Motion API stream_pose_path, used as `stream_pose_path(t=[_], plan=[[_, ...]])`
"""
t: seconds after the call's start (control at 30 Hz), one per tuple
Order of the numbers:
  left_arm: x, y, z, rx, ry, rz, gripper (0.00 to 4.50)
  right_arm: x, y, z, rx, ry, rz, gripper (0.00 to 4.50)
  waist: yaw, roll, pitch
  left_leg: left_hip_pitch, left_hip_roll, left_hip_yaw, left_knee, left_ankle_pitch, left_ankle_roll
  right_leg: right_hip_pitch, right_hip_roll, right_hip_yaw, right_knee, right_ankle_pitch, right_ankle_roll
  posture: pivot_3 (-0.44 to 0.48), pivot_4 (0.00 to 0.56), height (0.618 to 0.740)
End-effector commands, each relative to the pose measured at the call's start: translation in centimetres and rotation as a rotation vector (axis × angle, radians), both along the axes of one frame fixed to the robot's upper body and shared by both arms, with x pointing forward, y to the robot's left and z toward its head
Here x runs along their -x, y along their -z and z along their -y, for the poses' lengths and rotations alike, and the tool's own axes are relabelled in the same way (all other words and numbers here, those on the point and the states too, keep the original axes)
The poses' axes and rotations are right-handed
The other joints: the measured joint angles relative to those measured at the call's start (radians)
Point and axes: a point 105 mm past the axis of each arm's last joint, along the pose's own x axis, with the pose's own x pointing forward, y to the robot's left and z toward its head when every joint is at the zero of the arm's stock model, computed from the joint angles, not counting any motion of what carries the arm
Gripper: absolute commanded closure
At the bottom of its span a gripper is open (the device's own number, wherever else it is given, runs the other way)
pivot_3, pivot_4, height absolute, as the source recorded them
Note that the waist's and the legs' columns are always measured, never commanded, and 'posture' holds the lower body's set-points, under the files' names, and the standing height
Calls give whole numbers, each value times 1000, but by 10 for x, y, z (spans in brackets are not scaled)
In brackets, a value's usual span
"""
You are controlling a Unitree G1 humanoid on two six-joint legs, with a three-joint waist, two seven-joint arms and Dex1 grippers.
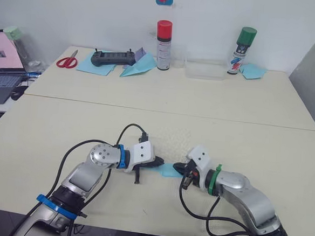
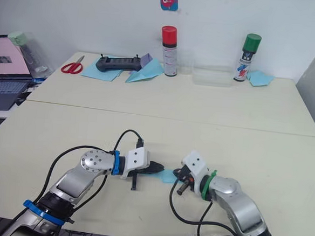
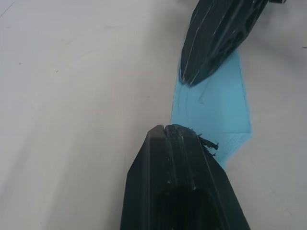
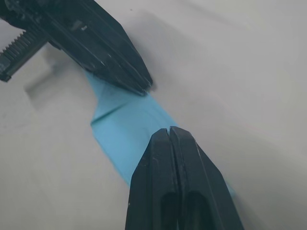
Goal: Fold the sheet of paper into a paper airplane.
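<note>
The sheet of paper is a small light blue strip lying flat on the cream table, near its front edge. My left gripper is shut and its tip rests on the left end of the strip. From the other side, my right gripper is shut too, with its tip pressed on the right end. The two tips face each other a short way apart. In the wrist views the paper runs under both tips. A folded edge shows on it, and it narrows toward a point under my left gripper.
Along the table's back stand a red-capped spray can, a green-capped can and a clear plastic box. A black controller, red scissors and a wider blue dart lie back left. A laptop sits far left.
</note>
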Motion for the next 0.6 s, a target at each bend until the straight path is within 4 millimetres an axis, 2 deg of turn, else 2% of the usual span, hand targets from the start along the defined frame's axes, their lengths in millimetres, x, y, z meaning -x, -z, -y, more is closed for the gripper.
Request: stream_pose_path(t=[0.03,0.23,0.4,0.43,0.53,0.6], plan=[[13,37,-14,-113,-11,-125,4500,5,35,53,148,169,-141,4461,0,-1,-2,0,0,0,0,0,0,0,0,0,0,0,0,0,150,740],[12,37,-13,-113,-6,-127,4500,3,32,81,161,249,-133,4461,0,-4,-6,1,0,0,0,0,0,0,0,1,0,0,0,0,150,740],[12,36,-12,-112,-5,-127,4500,3,18,86,147,228,-66,4461,1,-4,-6,0,0,0,0,0,0,0,-1,1,-2,0,0,0,150,740],[11,36,-13,-111,-6,-128,4500,2,11,83,128,207,-37,4461,1,-4,-6,-1,0,0,0,0,0,0,-1,1,-3,0,0,0,150,740],[10,36,-13,-111,-8,-127,4500,-4,-30,66,-14,153,106,4461,0,-3,-5,-2,-1,0,0,0,0,0,-1,0,-3,0,0,0,150,740],[10,36,-12,-109,-7,-127,4500,-7,-46,53,-62,112,162,4461,-2,-1,-4,-4,0,0,0,0,0,-2,-1,0,-2,0,0,0,150,740]])
